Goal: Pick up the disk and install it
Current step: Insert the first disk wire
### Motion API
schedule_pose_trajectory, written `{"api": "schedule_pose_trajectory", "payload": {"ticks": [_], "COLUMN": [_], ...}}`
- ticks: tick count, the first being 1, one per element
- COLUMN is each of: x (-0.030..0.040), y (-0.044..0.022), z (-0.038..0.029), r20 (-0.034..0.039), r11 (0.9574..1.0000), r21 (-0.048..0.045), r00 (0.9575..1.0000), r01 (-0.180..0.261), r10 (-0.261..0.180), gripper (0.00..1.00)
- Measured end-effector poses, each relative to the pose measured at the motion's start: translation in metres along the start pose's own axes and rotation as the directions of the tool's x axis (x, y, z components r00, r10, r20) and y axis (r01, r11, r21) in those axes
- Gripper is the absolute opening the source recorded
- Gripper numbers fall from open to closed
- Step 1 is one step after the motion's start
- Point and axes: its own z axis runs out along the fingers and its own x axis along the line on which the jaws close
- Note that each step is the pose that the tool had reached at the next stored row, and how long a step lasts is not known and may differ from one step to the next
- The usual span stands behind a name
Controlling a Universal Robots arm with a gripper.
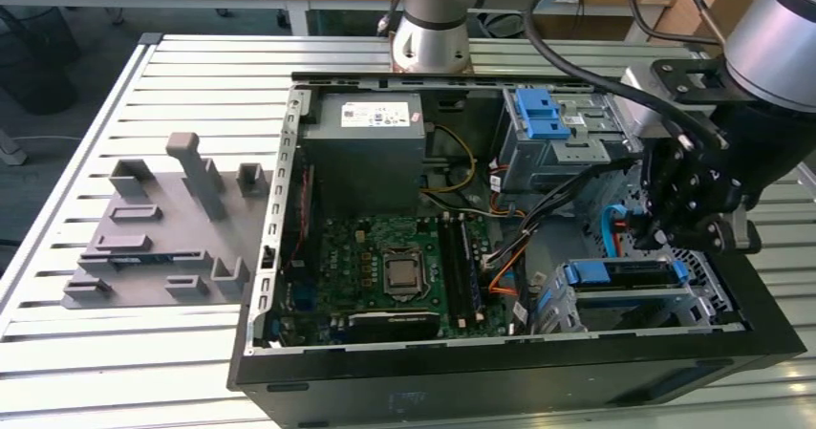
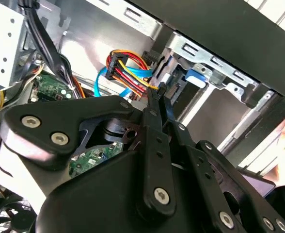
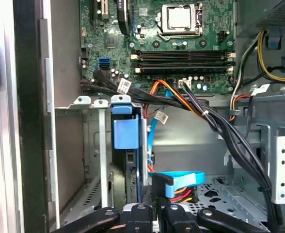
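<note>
Exterior view. An open computer case [image 1: 510, 372] lies on its side on a slatted metal bench [image 1: 191, 75]. A grey moulded fixture [image 1: 153, 257] sits on the bench toward the exterior view's left, apart from the case. Inside the case, a grey power supply box [image 1: 370, 152] occupies the upper middle of the frame and a green motherboard [image 1: 396, 267] lies below it. The robot arm [image 1: 778, 28] enters from the upper corner on the exterior view's right. Its claw [image 1: 676, 233] hangs over the case's interior on that side. The disk [image 1: 618, 274] sits in a metal drive cage [image 1: 637, 305] in the lower part of the frame on the exterior view's right, just below the claw, its blue bracket showing at both ends.

Second wrist view. The claw [image 2: 159, 92] has its two black fingertips nearly closed, most likely with something between them. The tips are close to a bundle of red, yellow and orange cables [image 2: 128, 68]. A blue tab of the disk [image 2: 197, 77] shows inside the cage beyond the tips, apart from them.

First wrist view. The disk [image 3: 128, 165] stands on edge in the cage, its blue bracket facing the camera. The claw [image 3: 154, 213] is near the disk's edge, though contact cannot be confirmed. A flat blue cable [image 3: 181, 179] runs just beside the fingertips.
</note>
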Motion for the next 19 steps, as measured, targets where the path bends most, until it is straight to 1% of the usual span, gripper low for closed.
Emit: {"api": "schedule_pose_trajectory", "payload": {"ticks": [5,9,15,19], "x": [0.0050,0.0055,0.0087,0.0094], "y": [-0.0002,-0.0002,-0.0003,-0.0004], "z": [0.0021,0.0033,0.0042,0.0051], "r20": [-0.0001,-0.0003,-0.0001,-0.0001], "r11": [1.0000,1.0000,1.0000,1.0000], "r21": [-0.0001,-0.0001,-0.0001,-0.0001], "r00": [1.0000,1.0000,1.0000,1.0000], "r01": [0.000,0.000,-0.001,-0.001], "r10": [0.000,0.000,0.001,0.001], "gripper": [0.16,0.16,0.16,0.16]}}
